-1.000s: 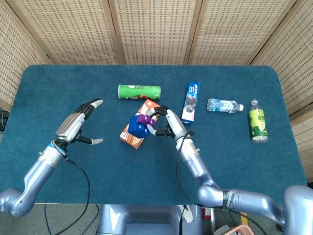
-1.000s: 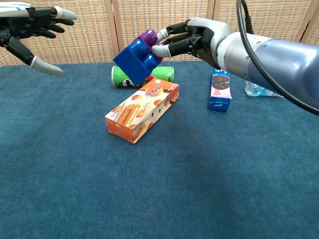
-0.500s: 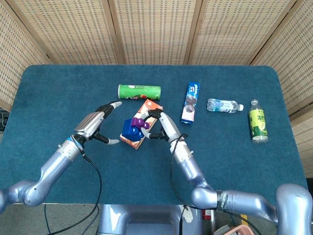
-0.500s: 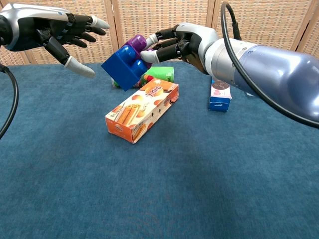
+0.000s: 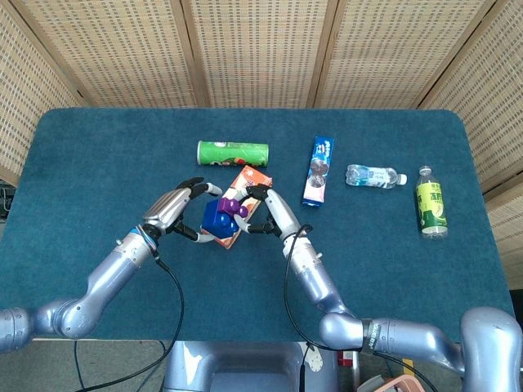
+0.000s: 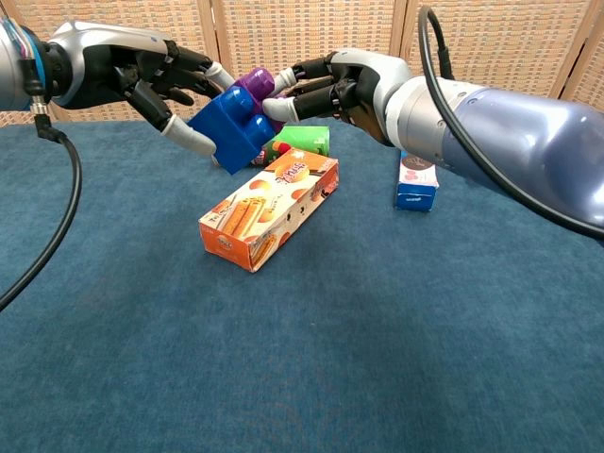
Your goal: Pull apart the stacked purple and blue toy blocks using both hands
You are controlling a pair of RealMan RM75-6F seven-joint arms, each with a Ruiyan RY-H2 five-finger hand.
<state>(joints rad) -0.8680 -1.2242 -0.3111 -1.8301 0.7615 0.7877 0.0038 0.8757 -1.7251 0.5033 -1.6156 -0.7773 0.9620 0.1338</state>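
right hand (image 6: 344,85) pinched purple block (image 6: 253,87) | left hand (image 6: 151,77) spread, fingertips at blue block (image 6: 231,127) | stack aloft over box (image 6: 269,212)

No legible txt on any pkg; print too small.

Table (image 5: 98,147) covered in dark blue cloth, rounded far corners. Green can (image 5: 233,153) laid on side, far-centre. Orange box (image 5: 237,219) laid flat, slanted, just in front of can. Blue packet (image 5: 319,170) laid flat right of box, long side running front to back. Clear bottle (image 5: 374,175) laid on side just right of packet. Green-labelled bottle (image 5: 430,202) laid near right edge, cap toward far side.
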